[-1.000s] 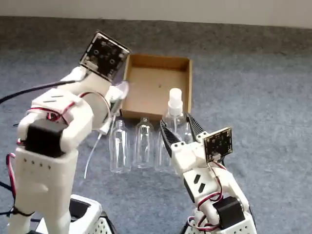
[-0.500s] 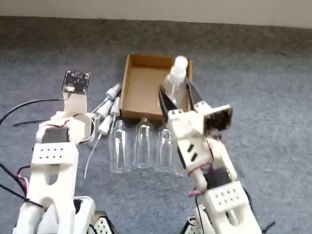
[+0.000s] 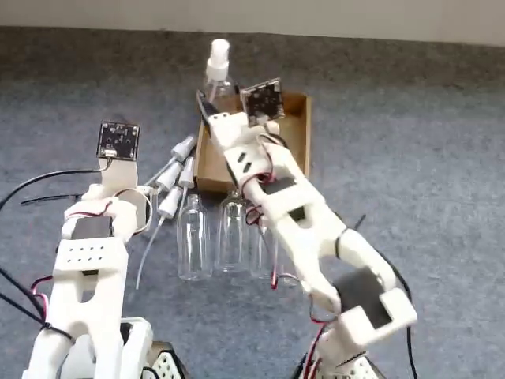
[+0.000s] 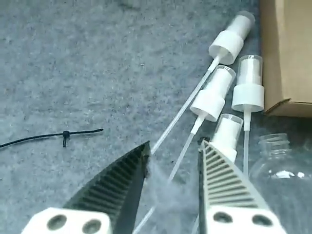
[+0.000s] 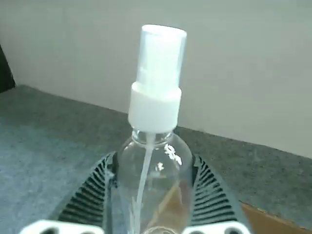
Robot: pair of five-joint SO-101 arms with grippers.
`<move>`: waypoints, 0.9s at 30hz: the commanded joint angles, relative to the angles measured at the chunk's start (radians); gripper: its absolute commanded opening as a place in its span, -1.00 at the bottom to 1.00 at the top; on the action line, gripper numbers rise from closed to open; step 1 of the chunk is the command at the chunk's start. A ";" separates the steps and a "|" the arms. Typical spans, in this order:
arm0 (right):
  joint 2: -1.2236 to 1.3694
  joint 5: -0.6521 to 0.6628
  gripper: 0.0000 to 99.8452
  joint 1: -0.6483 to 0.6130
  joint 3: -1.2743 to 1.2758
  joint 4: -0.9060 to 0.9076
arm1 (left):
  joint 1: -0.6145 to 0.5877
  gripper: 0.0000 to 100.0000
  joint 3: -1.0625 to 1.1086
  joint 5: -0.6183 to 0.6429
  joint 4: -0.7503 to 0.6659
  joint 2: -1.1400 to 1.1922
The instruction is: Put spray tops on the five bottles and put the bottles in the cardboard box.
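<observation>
**Stage of the task: early, with one bottle of five in transit.**

- **Right tool:** Shows the right tool [image 5: 152, 168] closed on the clear body of the capped bottle [image 3: 225, 88]. Holds it upright at the 11 o'clock corner of the cardboard box [image 3: 308, 134] in the high view, apparently above the rim.
- **Done:** Counts one spray top [image 5: 158, 73] fitted, on one bottle of five.
- **Half done:** Counts delivery of that bottle, not yet released, with no bottle on the visible part of the box floor.
- **Left tool:** Places the left tool [image 4: 174, 144] low over the surface [image 3: 410, 158], jaws apart and gripping nothing. Straddles the thin dip tubes of the loose spray tops [image 4: 214, 95].
- **Loose tops:** Numbers four, lying close together on the surface at 9 o'clock of the box, just beside its wall.
- **Uncapped bottles:** Locates the uncapped bottles [image 3: 193, 237] in a row at 6 o'clock of the box, near its front wall. Makes out three plainly, with any fourth hidden beneath the right arm [image 3: 300, 221].
- **Left to do, by this reckoning:** Release of the held bottle into the box, then capping and boxing of the rest, one top per bottle.
- **Other:** Notes a black cable [image 4: 48, 139] on the surface, apart from the tops.
</observation>
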 commanded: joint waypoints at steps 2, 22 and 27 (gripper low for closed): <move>0.130 -0.008 -0.99 -0.008 -0.203 -0.024 | 0.022 -0.69 -0.004 0.008 -0.020 -0.022; 0.329 -0.009 -0.99 0.087 -0.361 -0.082 | 0.061 -0.69 -0.002 0.006 -0.020 -0.018; 0.366 -0.008 -0.99 0.073 -0.366 -0.088 | 0.061 -0.69 -0.002 0.006 -0.020 -0.018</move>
